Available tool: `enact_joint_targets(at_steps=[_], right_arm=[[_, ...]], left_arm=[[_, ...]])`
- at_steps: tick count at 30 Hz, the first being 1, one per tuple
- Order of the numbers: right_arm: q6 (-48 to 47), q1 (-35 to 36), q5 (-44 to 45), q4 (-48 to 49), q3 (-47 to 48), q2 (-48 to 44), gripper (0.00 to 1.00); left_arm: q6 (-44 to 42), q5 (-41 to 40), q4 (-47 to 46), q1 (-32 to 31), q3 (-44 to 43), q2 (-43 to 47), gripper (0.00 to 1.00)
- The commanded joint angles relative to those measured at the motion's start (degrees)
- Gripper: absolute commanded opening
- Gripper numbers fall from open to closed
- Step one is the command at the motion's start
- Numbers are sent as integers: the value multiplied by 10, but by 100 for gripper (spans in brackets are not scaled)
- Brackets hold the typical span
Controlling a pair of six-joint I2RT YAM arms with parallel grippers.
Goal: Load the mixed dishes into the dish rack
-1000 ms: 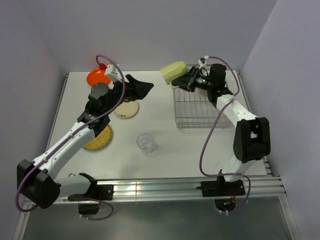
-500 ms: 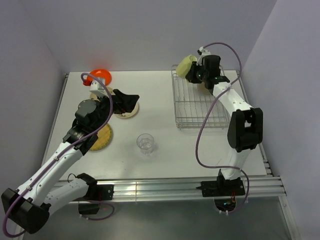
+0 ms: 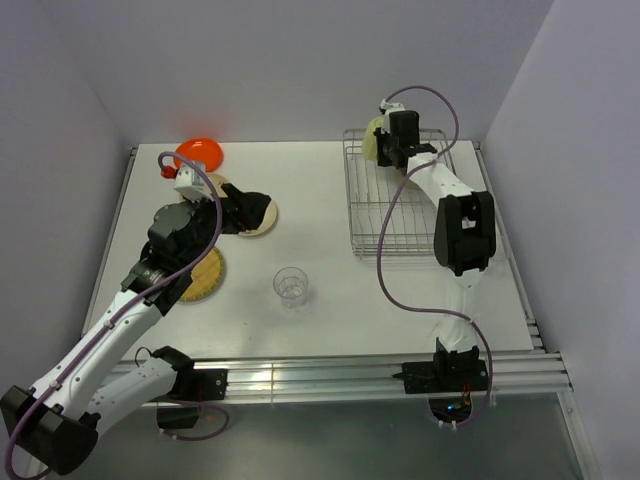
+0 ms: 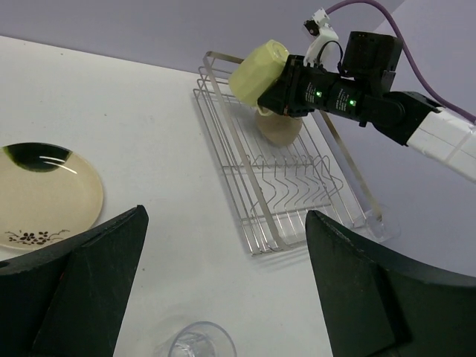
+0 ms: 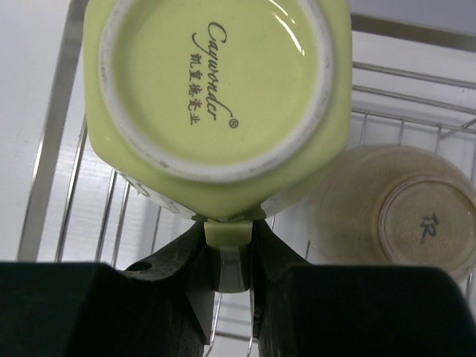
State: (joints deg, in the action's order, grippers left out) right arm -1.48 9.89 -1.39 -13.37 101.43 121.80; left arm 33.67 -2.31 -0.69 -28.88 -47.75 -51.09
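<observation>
A: What room are we in?
B: We see a white table (image 3: 320,225) boxed by pale lilac walls (image 3: 300,70), with the dish rack (image 3: 400,225) at its far right.
A: Our jaws?
B: Our right jaws pinch the pale yellow-green mug (image 5: 216,97) by its handle over the rack. Our left jaws gape wide by the cream plate (image 4: 44,193).

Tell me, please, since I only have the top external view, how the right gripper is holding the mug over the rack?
Observer: The right gripper pinches the pale yellow-green mug by its handle, with the mug's base turned toward the wrist camera.
Operator: Is anything in the dish rack yet?
Observer: Yes, a cream bowl sits upside down in the dish rack, close to the mug.
Operator: And the left gripper?
Observer: The left gripper is wide open with nothing between its fingers.
</observation>
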Motion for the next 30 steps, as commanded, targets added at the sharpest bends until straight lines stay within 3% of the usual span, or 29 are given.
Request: enact_joint_targets(at_steps=[1,24,30], right_arm=[[-27,9,56,46,60,5,0],[-28,-6,89,40,103,85,0],[-22,-15,86,40,99,90,5]], left_arm=[[-3,-9,0,6,6,13,94],[5,-8,5,12,17,20,95],[7,-9,5,13,16,22,95]])
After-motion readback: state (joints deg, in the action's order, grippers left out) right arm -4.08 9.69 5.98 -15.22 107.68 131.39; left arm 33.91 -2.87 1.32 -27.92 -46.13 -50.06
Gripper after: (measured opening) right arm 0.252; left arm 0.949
